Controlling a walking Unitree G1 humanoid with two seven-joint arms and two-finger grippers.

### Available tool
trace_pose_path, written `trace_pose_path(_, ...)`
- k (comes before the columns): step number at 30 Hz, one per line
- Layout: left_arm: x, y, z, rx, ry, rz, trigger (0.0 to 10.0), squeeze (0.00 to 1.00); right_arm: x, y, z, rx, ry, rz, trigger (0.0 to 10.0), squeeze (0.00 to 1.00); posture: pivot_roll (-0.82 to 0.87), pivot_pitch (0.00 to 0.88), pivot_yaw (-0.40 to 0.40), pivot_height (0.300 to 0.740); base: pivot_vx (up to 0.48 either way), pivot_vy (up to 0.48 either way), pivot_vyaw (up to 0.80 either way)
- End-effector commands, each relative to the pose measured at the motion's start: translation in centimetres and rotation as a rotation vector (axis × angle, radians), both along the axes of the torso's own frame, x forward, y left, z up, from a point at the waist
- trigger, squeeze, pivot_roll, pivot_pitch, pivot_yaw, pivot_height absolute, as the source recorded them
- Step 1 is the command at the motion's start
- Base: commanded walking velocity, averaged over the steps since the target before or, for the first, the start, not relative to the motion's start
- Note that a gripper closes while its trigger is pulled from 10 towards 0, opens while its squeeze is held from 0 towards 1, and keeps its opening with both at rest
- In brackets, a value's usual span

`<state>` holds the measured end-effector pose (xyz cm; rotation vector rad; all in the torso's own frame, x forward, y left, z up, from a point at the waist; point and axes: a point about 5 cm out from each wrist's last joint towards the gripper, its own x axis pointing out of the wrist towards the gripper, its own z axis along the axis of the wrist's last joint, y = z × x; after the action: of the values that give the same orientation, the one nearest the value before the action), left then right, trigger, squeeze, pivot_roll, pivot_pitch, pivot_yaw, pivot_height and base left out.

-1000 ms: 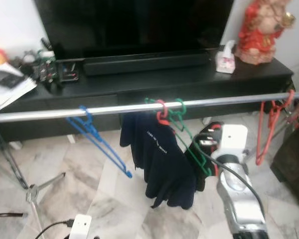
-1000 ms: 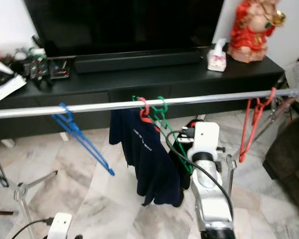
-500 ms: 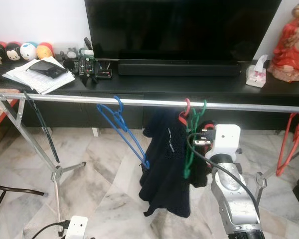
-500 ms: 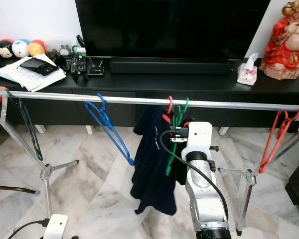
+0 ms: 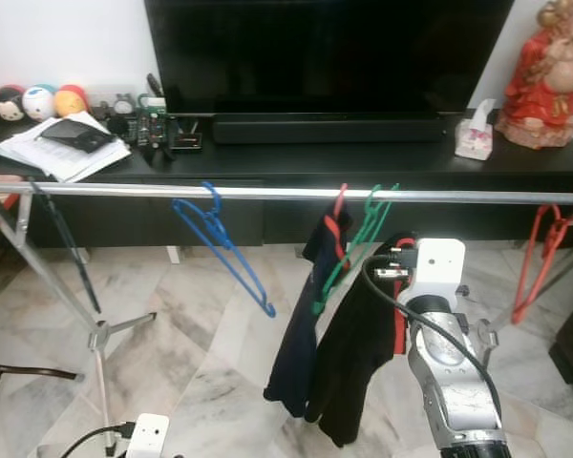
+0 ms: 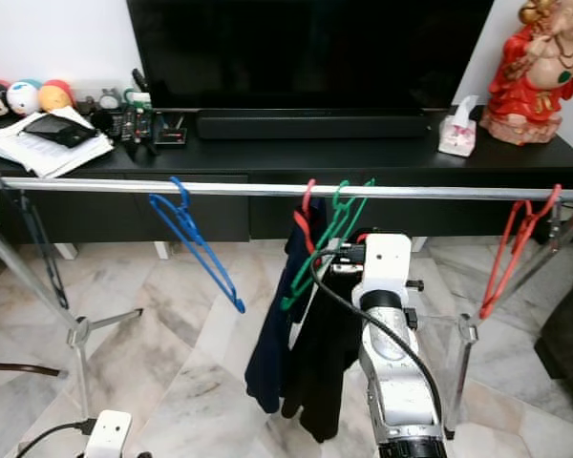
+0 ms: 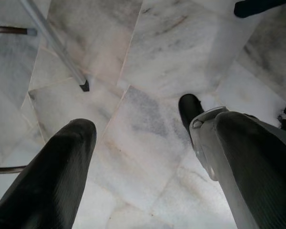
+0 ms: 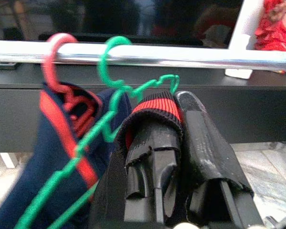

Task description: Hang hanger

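A silver clothes rail [image 5: 267,193] runs across in front of me. A green hanger [image 8: 112,57] hooks over it beside a red hanger [image 8: 52,57] that carries a navy garment [image 5: 301,334]. My right gripper [image 8: 174,119] sits just under the rail next to the green hook, shut on a black garment [image 5: 349,353] whose red-and-black ribbed band [image 8: 155,107] lies over one finger. In the eye views the green hanger [image 5: 355,243] slants down to the left. A blue hanger [image 5: 220,239] and another red hanger [image 5: 544,248] hang further along. My left gripper [image 7: 148,157] hangs open above the floor.
Behind the rail stands a black TV bench [image 5: 296,162] with a TV [image 5: 325,48], papers [image 5: 62,148], a tissue box [image 5: 475,141] and a red statue [image 5: 554,76]. The rail's stand legs [image 5: 95,334] rest on the marble floor [image 5: 191,363].
The camera has shifted between frames. The green hanger has swung out to slant leftward, and the dark clothes now hang narrower and lower. My right arm stays near the rail.
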<state>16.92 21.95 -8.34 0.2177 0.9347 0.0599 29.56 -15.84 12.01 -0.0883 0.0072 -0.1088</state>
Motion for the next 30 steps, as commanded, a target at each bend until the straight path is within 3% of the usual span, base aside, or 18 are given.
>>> trace_pose_path(1, -0.3, -0.4, -0.2, -0.007, 0.019, -0.01, 10.0, 0.0, 0.0, -0.3, 0.5, -0.001, -0.02, -0.01, 10.0, 0.0, -0.07, 0.064, -0.028, 0.74, 0.0, -0.398, 0.0)
trace_pose_path(14, -0.2, -0.4, -0.2, -0.006, 0.012, 0.005, 10.0, 0.0, -0.1, 0.2, -0.6, -0.006, 0.03, 0.035, 10.0, 0.0, -0.07, 0.062, -0.031, 0.74, 0.0, -0.326, 0.0)
trace_pose_path(22, 2.6, 0.3, 1.5, 0.013, -0.128, 0.034, 10.0, 0.0, -0.7, -0.3, -3.1, -0.027, 0.119, 0.036, 10.0, 0.0, -0.08, 0.062, -0.032, 0.74, 0.0, 0.0, 0.0)
trace_pose_path(26, 5.4, 1.4, 3.9, 0.047, -0.323, 0.077, 10.0, 0.0, -1.3, -0.7, -5.1, -0.039, 0.186, 0.036, 10.0, 0.0, -0.08, 0.062, -0.032, 0.74, 0.0, 0.0, 0.0)
trace_pose_path(30, 6.9, 1.9, 5.4, 0.051, -0.434, 0.101, 10.0, 0.0, -1.6, -0.9, -6.2, -0.046, 0.221, 0.034, 10.0, 0.0, -0.08, 0.061, -0.032, 0.74, 0.0, 0.0, 0.0)
